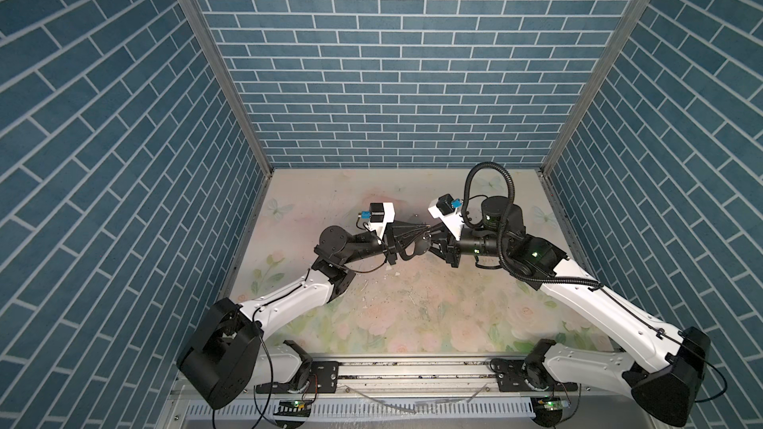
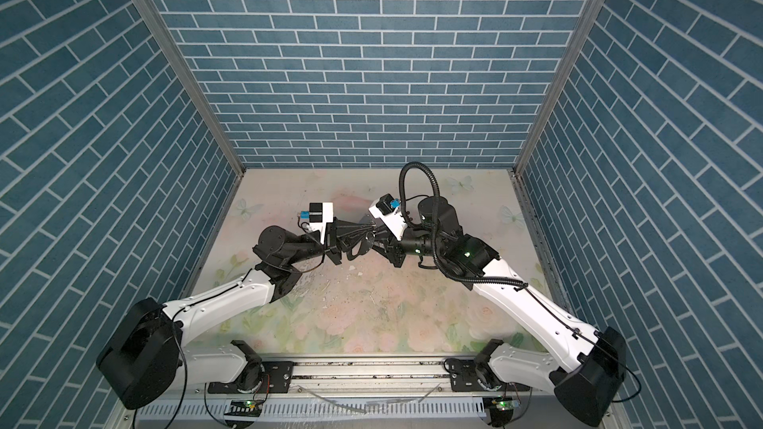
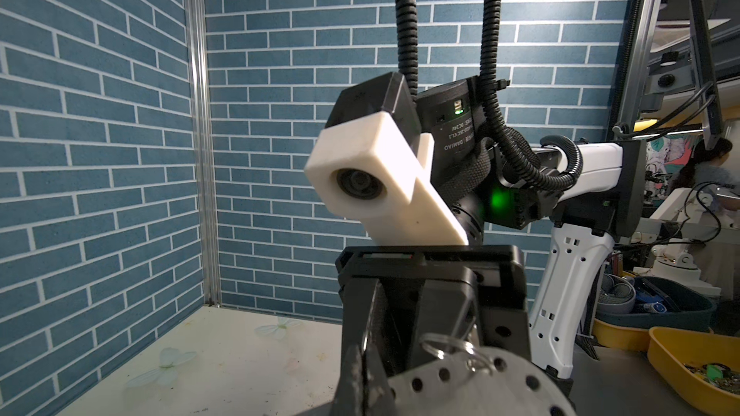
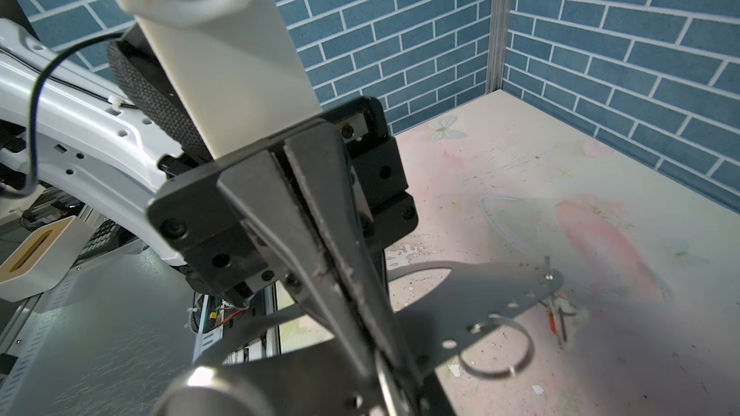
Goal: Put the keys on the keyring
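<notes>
Both grippers meet in mid-air over the middle of the table. The keyring (image 1: 406,257) (image 2: 356,253), a grey flat metal plate with holes and silver rings (image 3: 448,348) along its edge, hangs between them. My left gripper (image 1: 415,235) (image 3: 362,378) is shut on the keyring's edge (image 4: 500,298); its long fingers (image 4: 320,214) are pressed together. My right gripper (image 1: 431,239) faces it at the keyring's other side, and its fingers (image 3: 446,298) stand a little apart. An orange-red tagged key (image 4: 553,320) shows below the keyring's far end; I cannot tell whether it hangs or lies.
Blue brick walls (image 1: 413,76) close the cell on three sides. The floral table top (image 1: 413,311) has flaked paint chips near the middle. The arm bases sit on a metal rail (image 1: 413,369) at the front edge. Yellow bins (image 3: 700,366) stand outside the cell.
</notes>
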